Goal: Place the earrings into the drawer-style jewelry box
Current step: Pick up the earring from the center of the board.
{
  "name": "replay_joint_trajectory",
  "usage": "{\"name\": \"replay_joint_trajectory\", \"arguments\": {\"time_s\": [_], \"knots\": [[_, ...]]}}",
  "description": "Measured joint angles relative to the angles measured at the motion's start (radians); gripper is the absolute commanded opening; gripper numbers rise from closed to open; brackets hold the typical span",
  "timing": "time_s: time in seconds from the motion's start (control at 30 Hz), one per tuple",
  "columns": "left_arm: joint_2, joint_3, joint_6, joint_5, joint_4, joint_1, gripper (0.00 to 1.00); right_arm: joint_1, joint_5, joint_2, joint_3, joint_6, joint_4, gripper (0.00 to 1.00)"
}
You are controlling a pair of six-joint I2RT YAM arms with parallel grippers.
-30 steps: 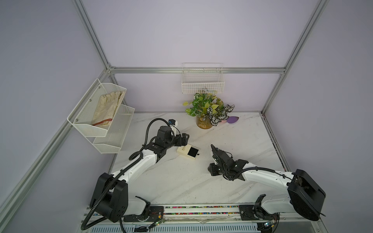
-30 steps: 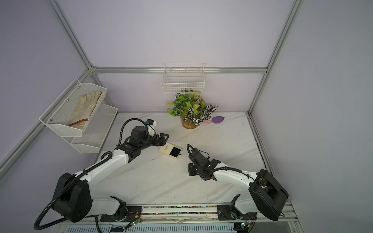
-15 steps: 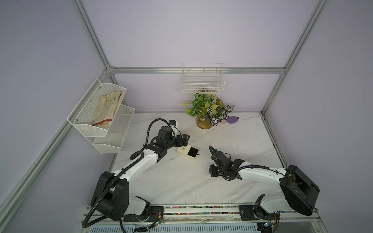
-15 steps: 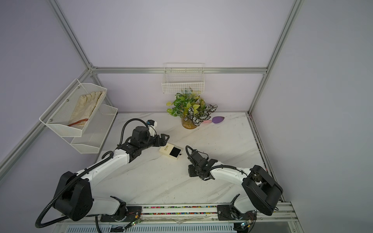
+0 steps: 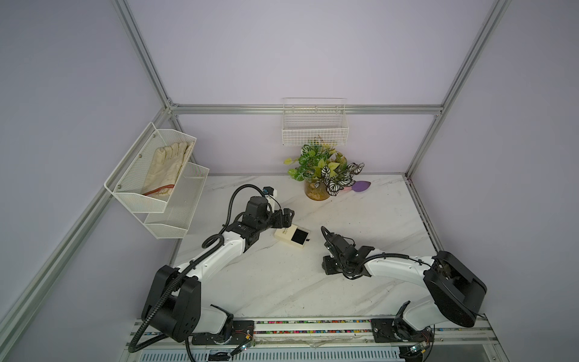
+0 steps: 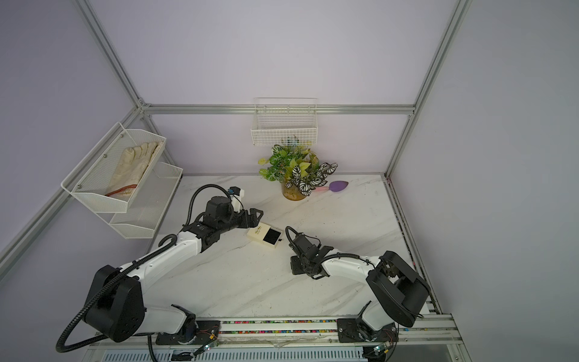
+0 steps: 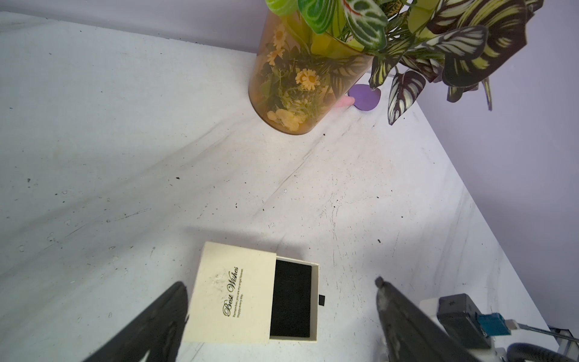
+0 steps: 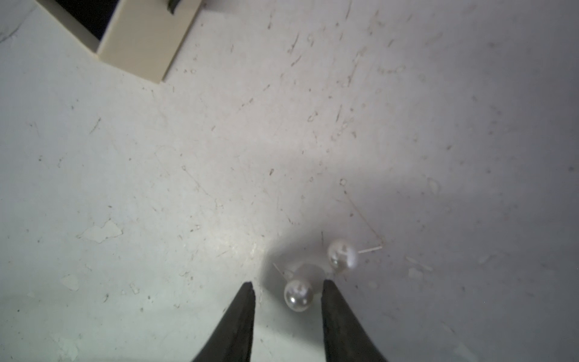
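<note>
Those earrings (image 8: 298, 295) look light, slick (they'd roll): pinch the bead between the right gripper's (image 8: 288, 282) parted jaws; left gripper (image 7: 279, 281) gapes.

The jewelry box (image 7: 232, 288) is cream with dark script on its lid, a black lining and a black pull tab. The earrings (image 8: 298, 295) are pearly white with small bright glints. The table (image 5: 282, 282) is white marble with grey veins and dark specks. At upper centre in both top views, the plant (image 5: 326, 166) mixes green, yellow-green and dark white-striped leaves. Its pot (image 7: 291, 84) is translucent amber with yellow daisies. The spatula (image 5: 361, 186) is purple. At left, the glove (image 5: 166, 166) is cream with orange-red trim and the mesh shelf (image 5: 138, 200) is white. The walls (image 5: 313, 47) are pale lilac.
</note>
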Motion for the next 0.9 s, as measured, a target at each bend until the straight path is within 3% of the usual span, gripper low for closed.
{"name": "replay_joint_trajectory", "arguments": {"time_s": [0.9], "knots": [[0.0,0.0,0.002,0.005,-0.003,0.0,0.93,0.0,-0.027,0.024,-0.001,-0.056,0.058,0.35]]}}
